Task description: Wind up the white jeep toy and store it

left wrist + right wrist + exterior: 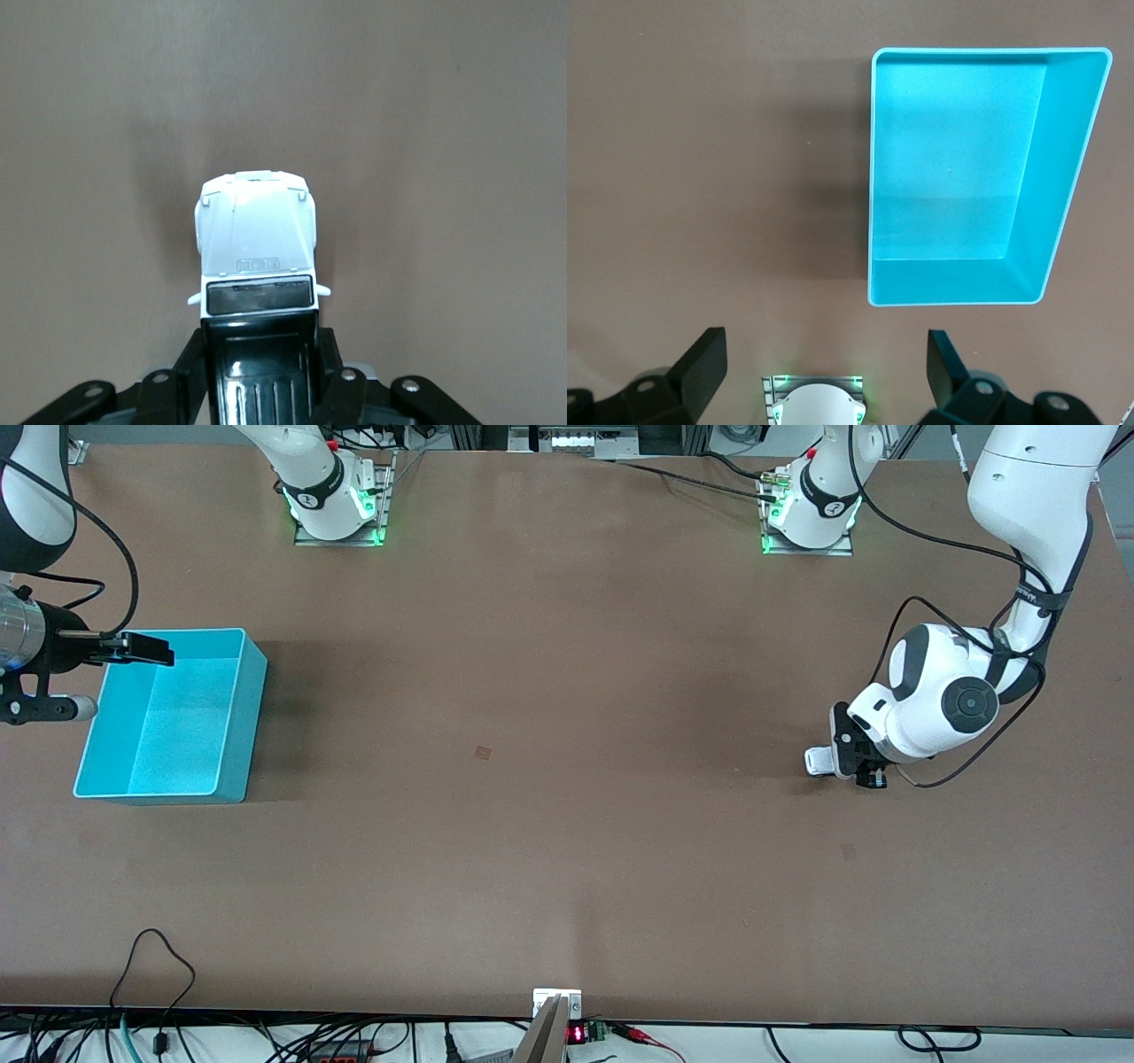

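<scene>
The white jeep toy (818, 762) stands on the brown table at the left arm's end. My left gripper (852, 760) is down at the table and shut on it. In the left wrist view the fingers (188, 372) press both sides of the jeep toy's (257, 235) black rear panel, and its white hood points away from my left gripper (261, 359). The turquoise bin (251, 726) sits at the right arm's end with nothing in it. My right gripper (149, 648) hangs open over that bin's rim. In the right wrist view my right gripper (826, 359) is empty, and the bin (1063, 177) lies ahead of it.
Both arm bases (337, 505) stand along the table's edge farthest from the front camera. Cables and a small electronic module (556, 1010) line the near edge. A small dark mark (483, 753) shows on the wide bare table surface between the bin and the jeep.
</scene>
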`<state>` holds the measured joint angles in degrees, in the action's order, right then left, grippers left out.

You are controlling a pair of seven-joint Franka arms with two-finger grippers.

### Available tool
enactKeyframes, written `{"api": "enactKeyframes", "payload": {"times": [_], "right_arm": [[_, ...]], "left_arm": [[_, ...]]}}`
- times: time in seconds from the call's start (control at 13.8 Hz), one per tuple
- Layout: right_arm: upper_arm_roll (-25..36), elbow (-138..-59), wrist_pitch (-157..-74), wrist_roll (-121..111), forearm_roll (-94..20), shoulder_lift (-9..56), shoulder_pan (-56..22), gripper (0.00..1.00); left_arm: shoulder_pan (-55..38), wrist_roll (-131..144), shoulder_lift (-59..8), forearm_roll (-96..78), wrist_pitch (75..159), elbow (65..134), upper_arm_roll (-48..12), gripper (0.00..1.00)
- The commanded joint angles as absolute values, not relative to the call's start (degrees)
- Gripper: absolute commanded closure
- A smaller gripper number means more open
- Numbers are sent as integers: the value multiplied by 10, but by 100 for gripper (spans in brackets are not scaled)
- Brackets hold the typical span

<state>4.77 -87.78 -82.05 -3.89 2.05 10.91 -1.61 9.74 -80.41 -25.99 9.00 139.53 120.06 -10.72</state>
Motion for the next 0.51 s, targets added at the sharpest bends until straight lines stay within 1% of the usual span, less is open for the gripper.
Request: {"api": "enactKeyframes", "payload": {"times": [0.0, 0.43], "right_arm": [[48, -871, -811, -42, 17, 113, -14, 0], [48, -871, -811, -42, 17, 113, -14, 0]], "left_arm": [[105, -782, -241, 95, 1388, 1219, -122, 72], [105, -790, -247, 98, 1391, 1220, -121, 72]]}}
